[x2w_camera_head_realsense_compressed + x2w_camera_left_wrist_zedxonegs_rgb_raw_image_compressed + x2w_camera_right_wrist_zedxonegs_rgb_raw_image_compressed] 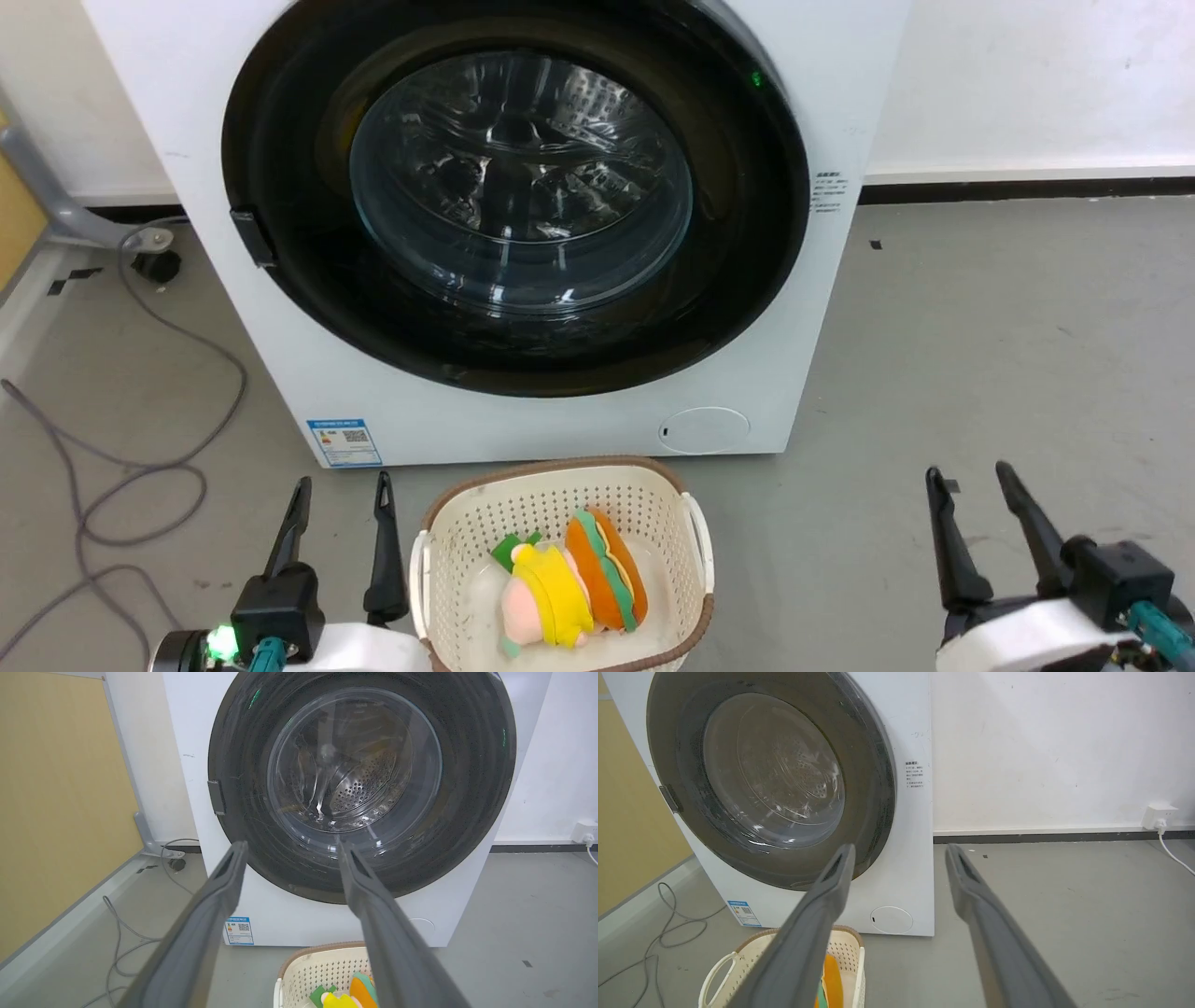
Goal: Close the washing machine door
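Observation:
The white washing machine (822, 308) stands in front of me. Its door (747, 215) lies flat against the front, shut, glossy black rim around a clear glass bowl, with the small black tab (252, 238) on its left side. The same door (467, 765) (873, 765) shows in both wrist views, the steel drum visible through the glass. My left gripper (341, 490) is open at the lower left, well short of the machine. My right gripper (971, 476) is open at the lower right over bare floor. Neither holds anything.
A cream perforated basket (467, 523) with plush toys (569, 583) sits on the floor right before the machine, between my grippers. Grey cables (140, 467) loop on the floor at left. A wall socket (1160, 812) with a cord is at far right.

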Available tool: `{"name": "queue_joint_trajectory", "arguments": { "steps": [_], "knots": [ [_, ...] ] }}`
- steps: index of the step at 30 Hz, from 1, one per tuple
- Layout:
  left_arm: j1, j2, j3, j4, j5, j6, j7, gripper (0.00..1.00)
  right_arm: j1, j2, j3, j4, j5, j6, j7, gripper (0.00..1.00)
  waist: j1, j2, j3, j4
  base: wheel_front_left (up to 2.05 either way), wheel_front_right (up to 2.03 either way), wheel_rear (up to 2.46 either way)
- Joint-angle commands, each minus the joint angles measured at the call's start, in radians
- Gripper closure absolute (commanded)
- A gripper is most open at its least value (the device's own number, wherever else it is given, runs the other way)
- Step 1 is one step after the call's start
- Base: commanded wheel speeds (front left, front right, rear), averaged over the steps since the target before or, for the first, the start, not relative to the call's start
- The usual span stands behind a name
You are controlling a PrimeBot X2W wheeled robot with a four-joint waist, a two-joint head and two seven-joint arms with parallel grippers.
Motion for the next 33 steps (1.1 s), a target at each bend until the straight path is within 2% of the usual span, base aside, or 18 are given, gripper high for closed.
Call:
{"name": "queue_joint_trajectory", "arguments": {
  "steps": [1,2,3,33],
  "knots": [
    [0.013,0.000,0.005,0.003,0.008,0.006,-0.005,0.00,0.014,0.005,0.004,-0.007,0.011,-0.001,-0.004,0.00,0.0001,-0.0001,-0.002,-0.002,0.00,0.00,0.00],
    [0.015,0.000,0.006,0.003,0.008,0.008,-0.005,0.00,0.019,0.005,0.004,-0.010,0.019,-0.001,-0.004,0.00,0.0001,-0.0001,-0.003,-0.003,0.00,0.00,0.00],
    [0.017,0.000,0.008,0.004,0.008,0.008,-0.005,1.00,0.022,0.005,0.004,-0.012,0.024,-0.001,-0.004,1.00,0.0001,-0.0001,-0.004,-0.003,0.00,0.00,0.00],
    [-0.002,0.000,0.011,-0.018,0.011,-0.018,0.055,1.00,0.020,0.001,0.017,-0.052,-0.007,0.000,0.055,1.00,0.0001,-0.0001,0.002,0.011,0.00,0.00,0.00]
  ]
}}
